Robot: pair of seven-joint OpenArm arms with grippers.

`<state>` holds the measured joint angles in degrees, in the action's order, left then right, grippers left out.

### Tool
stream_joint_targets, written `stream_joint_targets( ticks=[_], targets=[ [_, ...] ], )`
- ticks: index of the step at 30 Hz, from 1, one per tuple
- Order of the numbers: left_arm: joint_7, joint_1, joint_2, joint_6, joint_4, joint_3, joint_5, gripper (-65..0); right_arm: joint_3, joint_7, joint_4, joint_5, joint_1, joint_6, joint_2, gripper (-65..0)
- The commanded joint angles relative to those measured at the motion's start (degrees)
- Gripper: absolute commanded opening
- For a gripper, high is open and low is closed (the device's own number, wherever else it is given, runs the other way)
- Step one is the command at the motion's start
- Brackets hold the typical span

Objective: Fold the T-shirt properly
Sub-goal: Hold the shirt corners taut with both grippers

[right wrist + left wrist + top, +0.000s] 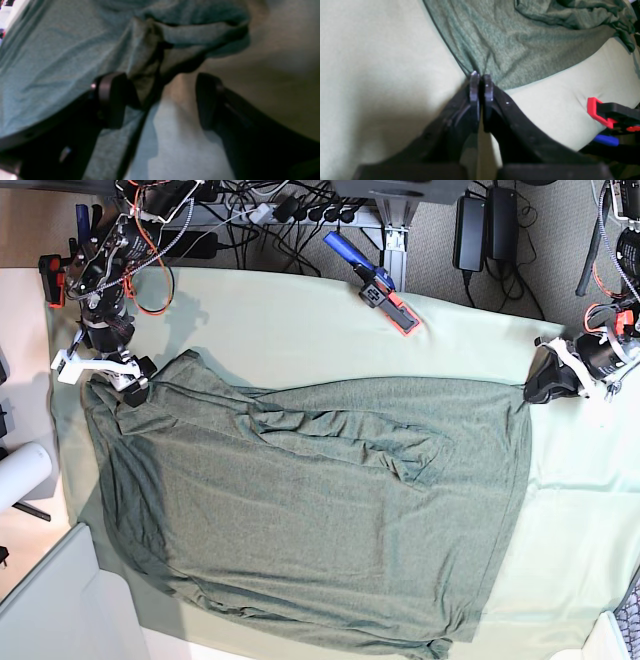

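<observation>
The dark heathered grey-green T-shirt lies spread over most of the table, wrinkled across its upper middle. At its far right corner my left gripper is shut on the hem. In the left wrist view the fingertips are pressed together on the T-shirt, and wrinkles run in toward them. At the far left corner my right gripper stands open. In the right wrist view a bunched fold of the T-shirt hangs between the spread fingers of that gripper, nearer the left one.
A pale mint-green sheet covers the table. A blue and red clamp grips its far edge. Cables and power bricks lie beyond the table. A white roll is at the left.
</observation>
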<state>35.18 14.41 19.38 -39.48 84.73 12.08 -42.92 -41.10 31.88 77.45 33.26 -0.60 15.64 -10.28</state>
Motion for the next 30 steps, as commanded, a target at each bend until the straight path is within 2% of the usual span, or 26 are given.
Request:
stream_joint_targets(
  ticks=[1, 8, 14, 24, 30],
  targets=[
    [-0.6, -0.9, 0.8, -0.5, 0.8, 0.3, -1.0, -65.0, 0.0, 0.5, 0.8, 0.9, 1.0, 1.6, -0.5, -22.6],
    [-0.6, -1.2, 0.8, -0.5, 0.8, 0.3, -0.9, -65.0, 1.1, 1.6, 0.8, 3.2, 1.2, 2.8, -0.3, -22.9],
    [-0.6, -1.2, 0.8, -0.5, 0.8, 0.3, -0.9, -65.0, 2.8, 1.3, 0.8, 2.0, 1.2, 2.8, -0.6, -22.8],
    [-0.7, -1.4, 1.6, -0.5, 0.8, 0.3, -0.1, -65.0, 0.0, 1.6, 0.8, 1.3, 1.1, 2.8, -6.8, -22.9],
    [-0.7, -1.4, 2.3, -0.5, 0.8, 0.3, -0.1, -65.0, 0.0, 1.2, 0.8, 0.2, 1.0, 2.8, -6.9, -22.9]
  ],
)
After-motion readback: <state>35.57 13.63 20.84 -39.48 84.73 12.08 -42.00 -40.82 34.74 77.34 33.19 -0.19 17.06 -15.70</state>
